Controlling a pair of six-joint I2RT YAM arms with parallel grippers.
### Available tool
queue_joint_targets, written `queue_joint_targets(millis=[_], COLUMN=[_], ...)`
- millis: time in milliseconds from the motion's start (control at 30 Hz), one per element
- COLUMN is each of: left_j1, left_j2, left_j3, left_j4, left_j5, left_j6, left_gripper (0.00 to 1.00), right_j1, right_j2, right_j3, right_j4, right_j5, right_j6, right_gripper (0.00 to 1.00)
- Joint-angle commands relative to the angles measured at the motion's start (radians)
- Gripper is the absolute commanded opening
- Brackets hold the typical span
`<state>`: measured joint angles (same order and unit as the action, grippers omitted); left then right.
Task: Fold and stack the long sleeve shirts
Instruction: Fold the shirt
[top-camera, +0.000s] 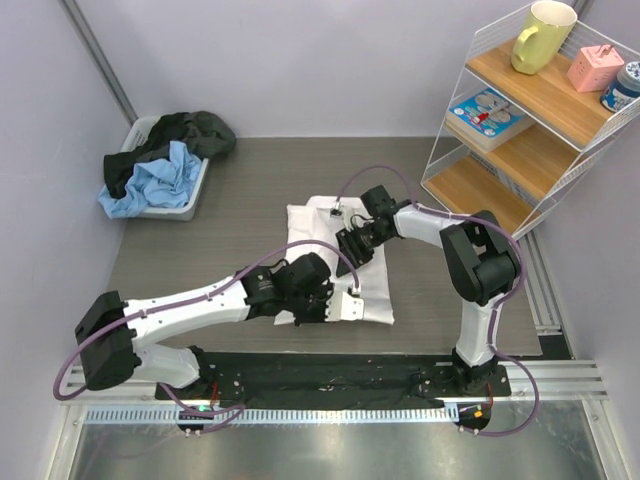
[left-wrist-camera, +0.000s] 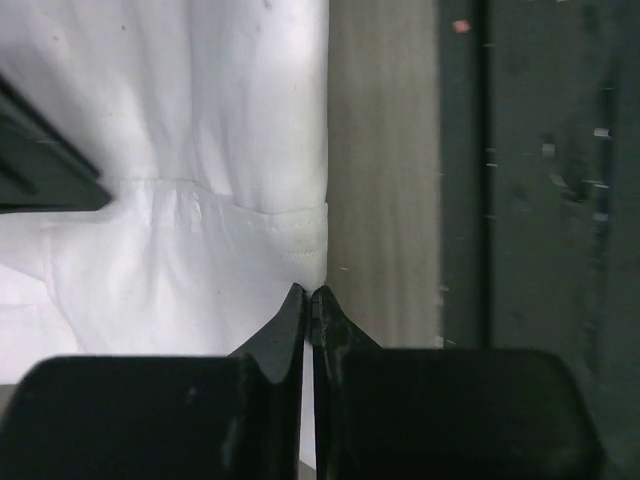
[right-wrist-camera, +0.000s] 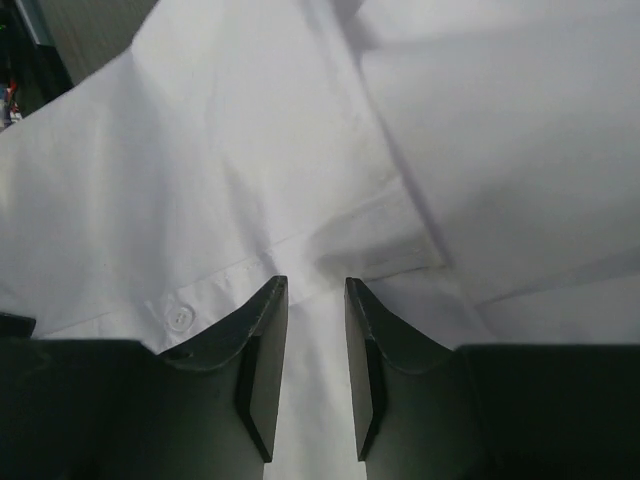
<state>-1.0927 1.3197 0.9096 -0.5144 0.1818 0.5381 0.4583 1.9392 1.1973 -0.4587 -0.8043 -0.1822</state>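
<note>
A plain white long sleeve shirt (top-camera: 310, 228) lies partly folded in the middle of the table. My left gripper (top-camera: 322, 303) is at its near edge. In the left wrist view the left gripper (left-wrist-camera: 308, 290) is shut on the hemmed corner of the shirt (left-wrist-camera: 200, 150), with a strip of white cloth pinched between the jaws. My right gripper (top-camera: 352, 247) hovers low over the shirt's middle. The right wrist view shows the right gripper (right-wrist-camera: 316, 282) open, its jaws a little apart above flat cloth (right-wrist-camera: 250, 150), beside a sleeve cuff (right-wrist-camera: 390, 240) and a button (right-wrist-camera: 180, 317).
A grey bin (top-camera: 195, 195) at the back left holds crumpled blue cloth (top-camera: 150, 185) and dark cloth (top-camera: 190, 135). A white wire shelf rack (top-camera: 520, 150) stands at the back right with a yellow mug (top-camera: 540, 35). A black mat (top-camera: 330, 370) runs along the near edge.
</note>
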Motion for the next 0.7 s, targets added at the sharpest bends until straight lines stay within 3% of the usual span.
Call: queue_joint_targets(millis=[0,167,267,400,567,667], left_j1=[0.005,0.077,0.19,0.349,0.427,0.451], left_j2=[-0.019,0.08,0.174,0.442,0.692,0.823], left_j3=[0.126,0.32,0.47,0.691,0.928,0.994], left_j4=[-0.355,-0.545,-0.608,-0.74,-0.757,-0.722], left_j5=[0.267,0.373,0.424,0.462,0.458,0.464], left_j6=[-0.109,-0.041,0.025,0.135,0.256,0.276], left_gripper=[0.0,0.0,0.0,0.0,0.02,0.03], right_j1=[-0.035,-0.107,-0.136,-0.148,-0.15,-0.152], right_j2=[-0.095,0.009,0.082,0.164,0.222,0.236], right_j3=[0.146,0.306,0.401,0.508,0.524,0.498], right_j4=[-0.095,-0.144,-0.147,-0.156,-0.147,-0.127], right_j5=[-0.019,-0.001,0.011,0.008,-0.009,-0.016], right_j6=[-0.034,-0.066,-0.062,-0.051,-0.028,-0.016], right_gripper=[0.37,0.39,0.4,0.4,0.4,0.39])
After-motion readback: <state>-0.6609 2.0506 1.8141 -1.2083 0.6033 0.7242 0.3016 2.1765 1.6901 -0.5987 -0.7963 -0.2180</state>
